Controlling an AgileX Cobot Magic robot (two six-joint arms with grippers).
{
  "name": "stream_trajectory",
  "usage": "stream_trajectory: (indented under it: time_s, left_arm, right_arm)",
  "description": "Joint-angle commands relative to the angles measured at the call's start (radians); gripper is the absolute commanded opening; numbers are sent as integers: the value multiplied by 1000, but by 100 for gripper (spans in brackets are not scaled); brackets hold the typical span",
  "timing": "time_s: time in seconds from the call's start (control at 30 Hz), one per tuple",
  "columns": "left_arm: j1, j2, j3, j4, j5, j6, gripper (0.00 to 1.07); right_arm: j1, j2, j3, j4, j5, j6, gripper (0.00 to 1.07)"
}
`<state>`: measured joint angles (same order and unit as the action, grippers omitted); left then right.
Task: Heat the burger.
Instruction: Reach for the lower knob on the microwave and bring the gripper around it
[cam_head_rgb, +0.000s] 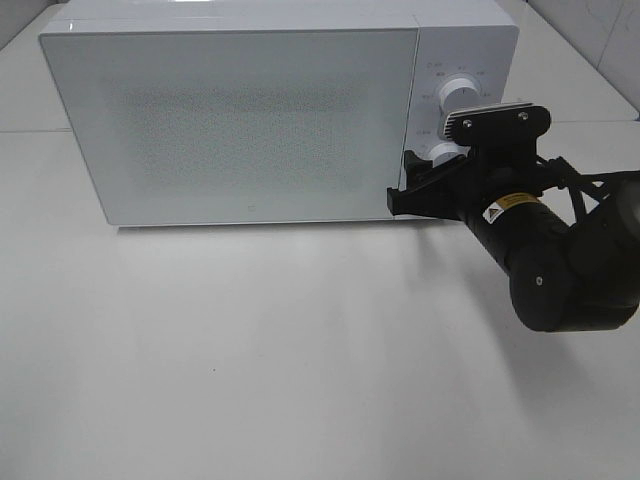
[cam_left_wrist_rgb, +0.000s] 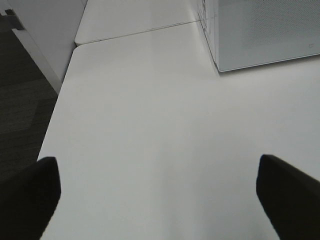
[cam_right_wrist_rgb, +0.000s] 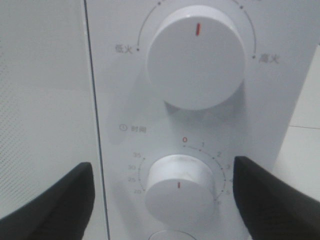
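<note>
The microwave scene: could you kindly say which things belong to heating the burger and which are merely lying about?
In the job: white box-shaped microwave oven, door shut; its lower round white timer knob; right arm's black fingers, open either side of that knob.
Lying about: left arm's black fingers, open over the plain white table. No burger shows.

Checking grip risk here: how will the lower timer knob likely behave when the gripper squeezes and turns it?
The timer knob looks smooth, glossy and round, so the gripper may slip. It seems rigid plastic, unlikely to deform. The microwave is big and sits flat, so it probably won't shift.
</note>
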<state>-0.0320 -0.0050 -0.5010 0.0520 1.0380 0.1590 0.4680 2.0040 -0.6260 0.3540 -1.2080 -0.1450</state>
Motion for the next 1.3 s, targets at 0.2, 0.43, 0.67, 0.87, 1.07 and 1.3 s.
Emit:
stream_trajectory:
  time_s: [0.2,0.43,0.67,0.87,1.07,1.3]
  left_arm:
    - [4,-21,2,4,-11,1,101]
    - [4,-21,2,6,-11,1,101]
    - [4,-21,2,6,-11,1,101]
    - [4,-21,2,6,-11,1,101]
    - [4,-21,2,6,-11,1,101]
    - [4,-21,2,6,-11,1,101]
  right_arm:
    - [-2,24,-12,12,-167,-17,76]
    - [-2,54,-50,15,-166,-17,76]
    - [-2,55,-61,15,-174,-17,76]
    - [-2,55,-61,18,-194,-17,76]
    - [-2,55,-61,18,-198,-10,74]
    - [-2,55,-61,19,-212,2,64]
